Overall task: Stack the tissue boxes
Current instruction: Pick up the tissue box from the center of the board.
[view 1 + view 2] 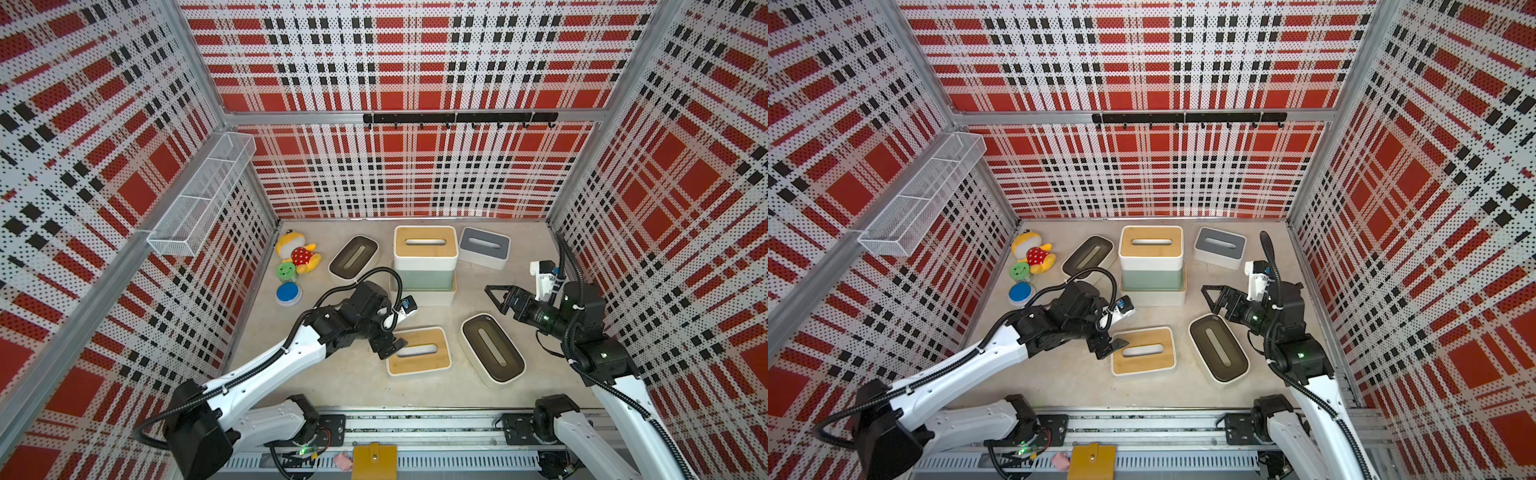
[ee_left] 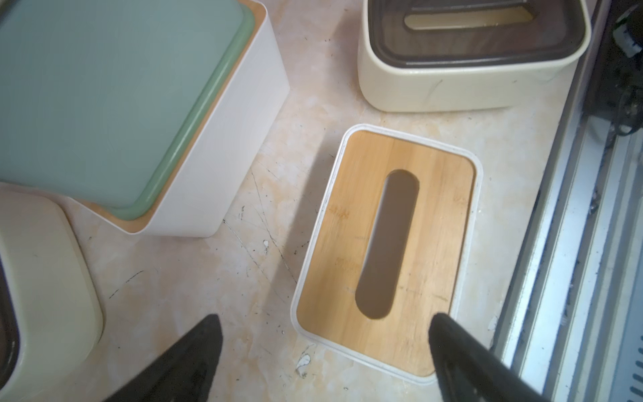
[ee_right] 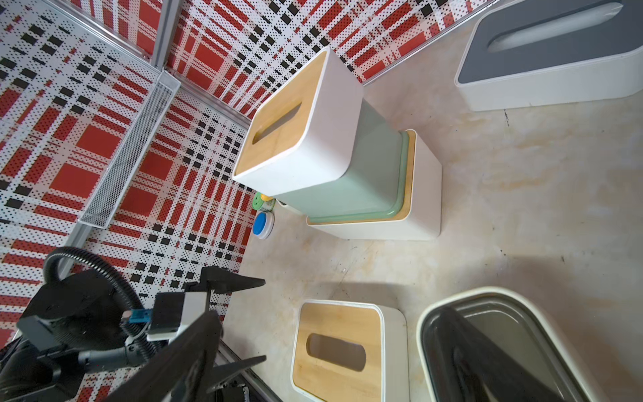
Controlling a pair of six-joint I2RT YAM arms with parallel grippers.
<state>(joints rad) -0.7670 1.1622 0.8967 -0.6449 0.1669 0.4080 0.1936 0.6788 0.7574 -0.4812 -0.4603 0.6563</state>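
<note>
At the middle back stands a stack: a wood-lidded white tissue box (image 1: 425, 245) on a mint-green one (image 1: 424, 277) on another white box (image 1: 424, 297). Loose on the table are an olive-lidded box (image 1: 354, 258), a grey-lidded box (image 1: 484, 246), a wood-lidded box (image 1: 419, 352) (image 2: 386, 250) near the front and a second olive-lidded box (image 1: 492, 352). My left gripper (image 1: 392, 348) (image 2: 325, 320) hovers open over the left end of the front wood-lidded box, one finger above its lid corner and the other above bare table. My right gripper (image 1: 494, 298) (image 3: 330, 323) hangs open and empty, right of the stack.
A yellow-red plush toy (image 1: 297, 253), a green disc (image 1: 286, 271) and a blue disc (image 1: 288, 293) lie by the left wall. A wire basket (image 1: 203, 195) hangs on that wall. A hook rail (image 1: 459, 118) crosses the back wall. The arms' metal rail (image 1: 415, 428) borders the front.
</note>
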